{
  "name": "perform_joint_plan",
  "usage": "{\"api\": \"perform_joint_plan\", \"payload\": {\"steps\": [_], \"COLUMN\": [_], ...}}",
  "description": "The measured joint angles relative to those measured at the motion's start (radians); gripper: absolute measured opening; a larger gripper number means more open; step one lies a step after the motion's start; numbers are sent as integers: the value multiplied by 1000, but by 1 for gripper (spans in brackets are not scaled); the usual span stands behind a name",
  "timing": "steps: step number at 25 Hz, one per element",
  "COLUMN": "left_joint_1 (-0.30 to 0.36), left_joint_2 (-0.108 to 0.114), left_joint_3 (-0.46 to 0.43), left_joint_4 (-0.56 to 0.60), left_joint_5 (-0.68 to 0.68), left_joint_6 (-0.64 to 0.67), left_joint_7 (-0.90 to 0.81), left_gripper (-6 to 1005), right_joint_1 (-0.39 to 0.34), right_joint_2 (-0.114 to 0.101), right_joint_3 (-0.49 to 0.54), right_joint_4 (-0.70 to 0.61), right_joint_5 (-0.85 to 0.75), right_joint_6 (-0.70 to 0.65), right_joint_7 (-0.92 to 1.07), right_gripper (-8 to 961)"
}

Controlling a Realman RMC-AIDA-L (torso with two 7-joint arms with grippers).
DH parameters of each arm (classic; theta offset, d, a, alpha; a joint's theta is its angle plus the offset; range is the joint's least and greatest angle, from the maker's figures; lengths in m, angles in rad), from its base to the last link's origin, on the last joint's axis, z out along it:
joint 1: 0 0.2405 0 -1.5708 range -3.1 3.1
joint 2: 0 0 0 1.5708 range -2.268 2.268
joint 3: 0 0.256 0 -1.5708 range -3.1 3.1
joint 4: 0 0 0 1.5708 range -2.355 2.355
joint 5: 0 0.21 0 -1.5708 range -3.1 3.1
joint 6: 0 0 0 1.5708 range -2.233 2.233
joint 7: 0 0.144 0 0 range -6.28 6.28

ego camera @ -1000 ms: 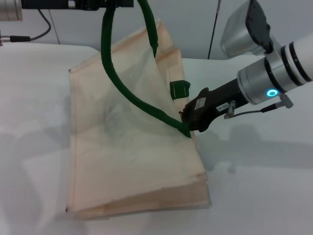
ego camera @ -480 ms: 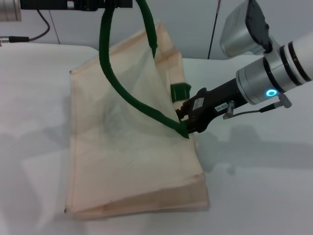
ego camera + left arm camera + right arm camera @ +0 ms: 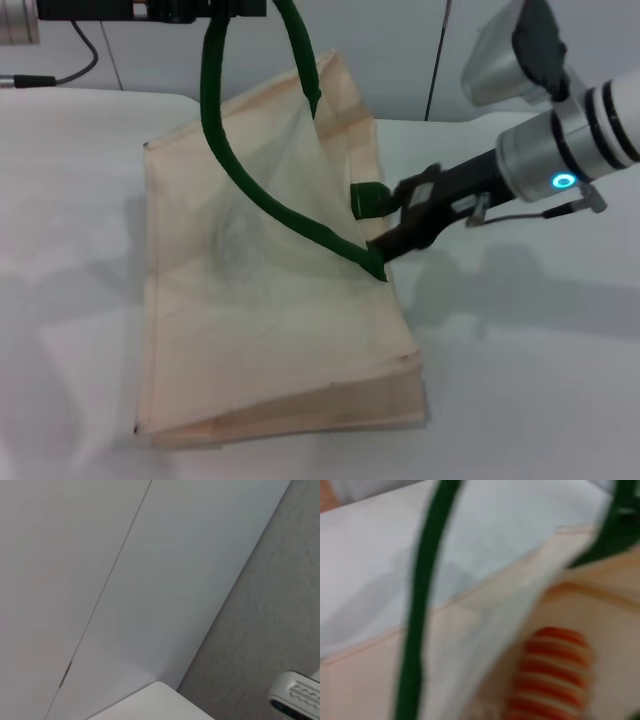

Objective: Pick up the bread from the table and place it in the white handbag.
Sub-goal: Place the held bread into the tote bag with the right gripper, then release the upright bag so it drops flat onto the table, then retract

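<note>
Inside the white handbag (image 3: 270, 300) mouth: bread (image 3: 550, 675), orange with cream stripes, apparently placed; right gripper (image 3: 400, 222) at the bag's opening, jaws parted and empty; left gripper unseen overhead, green handle (image 3: 215, 110) raised; white table (image 3: 530, 380), pale wall (image 3: 125, 580); only withdrawal seemingly left.

I think this is a robot test room or lab, not a home. I see a plain white desk (image 3: 520, 400) that carries only one bag (image 3: 260, 330), and behind it pale smooth wall panels (image 3: 400, 50) with thin vertical seams. A black cable (image 3: 85, 60) hangs from my left arm above the desk, next to my own gripper holding up the green handle. From my left wrist camera I see the same flat panels (image 3: 125, 580) beside a grey textured surface (image 3: 270, 610).
</note>
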Motion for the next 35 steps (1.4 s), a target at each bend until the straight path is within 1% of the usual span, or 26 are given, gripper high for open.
{"api": "perform_joint_plan", "payload": {"steps": [1,6,11,13,16,19,21,22,23,24,28,35], "left_joint_1": [2,7,8,8,9,10,10,10,10,10,10,9], "left_joint_2": [0,0,0,-3,-6,-6,-7,-8,-9,-10,-12,-14], "left_joint_3": [0,0,0,0,0,0,0,0,0,0,0,-2], "left_joint_4": [0,0,-1,-3,-1,0,0,0,0,0,0,0], "left_joint_5": [0,0,0,0,3,6,7,7,7,7,8,2], "left_joint_6": [-1,-2,-3,-9,-28,-32,-35,-36,-38,-39,-41,-54], "left_joint_7": [0,1,2,3,4,4,5,5,6,6,6,-14], "left_gripper": [268,270,272,273,274,276,277,277,278,278,280,283], "right_joint_1": [-14,-100,-120,-127,-144,-179,-215,-250,-250,-265,-293,-303], "right_joint_2": [-1,-3,-6,-5,-2,-3,-3,-3,-3,-3,-3,-3], "right_joint_3": [1,5,12,49,149,205,218,222,222,223,226,227], "right_joint_4": [-14,-143,-155,-155,-154,-148,-148,-147,-147,-146,-144,-127], "right_joint_5": [0,2,2,2,37,176,302,416,416,462,529,545], "right_joint_6": [-19,-93,-158,-195,-251,-297,-311,-318,-318,-320,-324,-333], "right_joint_7": [13,80,89,89,60,-19,-83,-136,-136,-157,-190,-207], "right_gripper": [746,894,891,891,891,891,891,891,891,891,891,891]}}
